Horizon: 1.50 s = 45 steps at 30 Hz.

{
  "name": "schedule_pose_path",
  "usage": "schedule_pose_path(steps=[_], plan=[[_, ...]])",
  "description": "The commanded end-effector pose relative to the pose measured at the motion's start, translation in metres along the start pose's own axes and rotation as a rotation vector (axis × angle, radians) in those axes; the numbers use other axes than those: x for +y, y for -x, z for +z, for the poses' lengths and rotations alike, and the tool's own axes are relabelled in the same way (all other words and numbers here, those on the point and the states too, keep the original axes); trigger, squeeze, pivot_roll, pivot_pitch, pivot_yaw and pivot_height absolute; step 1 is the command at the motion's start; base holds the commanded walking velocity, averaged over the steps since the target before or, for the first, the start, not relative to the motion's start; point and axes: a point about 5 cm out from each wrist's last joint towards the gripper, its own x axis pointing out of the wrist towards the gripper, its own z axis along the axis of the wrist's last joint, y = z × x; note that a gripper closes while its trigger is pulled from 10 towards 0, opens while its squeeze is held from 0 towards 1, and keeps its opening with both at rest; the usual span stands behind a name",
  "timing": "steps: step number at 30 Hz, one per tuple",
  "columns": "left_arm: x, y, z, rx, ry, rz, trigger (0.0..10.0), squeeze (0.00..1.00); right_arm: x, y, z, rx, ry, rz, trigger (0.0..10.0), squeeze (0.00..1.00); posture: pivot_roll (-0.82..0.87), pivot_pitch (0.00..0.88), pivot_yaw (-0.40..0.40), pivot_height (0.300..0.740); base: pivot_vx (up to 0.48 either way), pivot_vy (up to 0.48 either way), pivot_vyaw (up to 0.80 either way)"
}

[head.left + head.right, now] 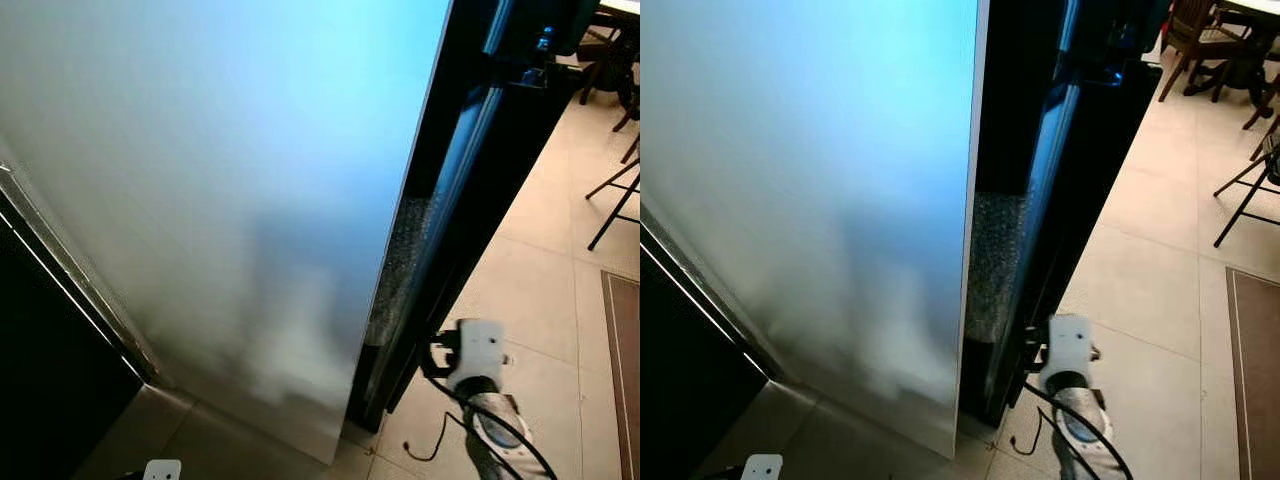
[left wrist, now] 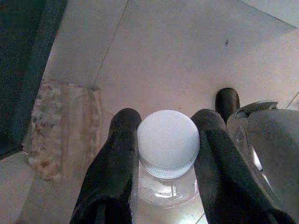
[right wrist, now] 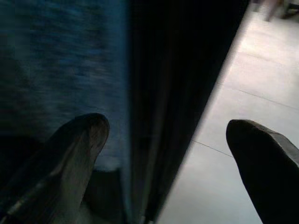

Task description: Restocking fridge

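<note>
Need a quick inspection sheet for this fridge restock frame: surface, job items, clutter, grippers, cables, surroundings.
Surface: pale tiled floor; a patterned cloth or mat on it near the fridge.
Job's things: fridge door swung open, dark fridge edge behind it; clear bottle with white cap in hand.
Clutter: a patterned cloth or mat on the floor.
Grippers: left gripper shut on the bottle neck, held low over the floor; right gripper open, fingers apart at the door's edge.
Cables: black cable looping off the right wrist.
Surroundings: chairs and a folding stand to the right, brown mat on the floor.
</note>
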Motion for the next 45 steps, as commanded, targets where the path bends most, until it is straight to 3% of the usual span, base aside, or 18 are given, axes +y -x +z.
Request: schedule_pose_path(steps=[1,7,10,14,16,17,18,36,41,45], plan=[[0.000,0.000,-0.004,0.015,-0.003,0.004,10.0,0.00,0.003,-0.002,0.009,-0.020,0.021,0.008,10.0,1.00,-0.01,0.000,-0.032,0.740,0.000,0.000,0.00],[-0.001,0.000,-0.004,0.015,-0.003,0.003,10.0,0.00,-0.002,-0.009,0.020,-0.044,0.103,-0.062,10.0,1.00,0.00,0.000,-0.030,0.740,0.000,0.000,0.00],[-0.001,0.000,-0.004,0.014,-0.003,0.003,10.0,0.00,-0.008,-0.011,0.027,-0.071,0.099,-0.114,10.0,1.00,-0.01,0.000,-0.030,0.740,0.000,0.000,0.00],[-0.001,0.000,-0.004,0.014,-0.004,0.002,10.0,0.00,-0.009,-0.015,0.033,-0.091,0.145,-0.111,10.0,1.00,0.00,0.000,-0.029,0.740,0.000,0.000,0.00],[-0.001,0.000,-0.004,0.013,-0.004,0.001,10.0,0.00,-0.007,-0.017,0.034,-0.100,0.158,-0.095,10.0,0.95,-0.01,0.000,-0.029,0.740,0.000,0.000,0.00],[-0.002,0.000,-0.003,0.013,-0.004,0.000,10.0,0.00,-0.006,-0.017,0.035,-0.102,0.155,-0.091,10.0,0.22,-0.01,0.000,-0.030,0.740,0.000,0.000,0.00],[-0.002,0.000,-0.003,0.012,-0.004,-0.001,10.0,0.00,-0.005,-0.018,0.037,-0.109,0.154,-0.085,10.0,0.00,0.00,0.000,-0.030,0.740,0.000,0.000,0.00],[-0.003,0.000,-0.002,0.012,-0.007,-0.002,10.0,0.00,-0.013,-0.027,0.049,-0.154,0.153,-0.119,10.0,0.00,-0.01,0.000,-0.025,0.740,0.000,0.000,0.00],[-0.003,0.000,-0.002,0.011,-0.007,-0.004,10.0,0.00,-0.017,-0.023,0.040,-0.115,0.093,-0.119,10.0,0.00,-0.01,0.000,-0.027,0.740,0.000,0.000,0.00],[-0.003,0.000,-0.002,0.012,-0.007,-0.004,10.0,0.00,-0.017,-0.018,0.030,-0.071,0.100,-0.079,10.0,0.00,-0.01,0.000,-0.027,0.740,0.000,0.000,0.00]])
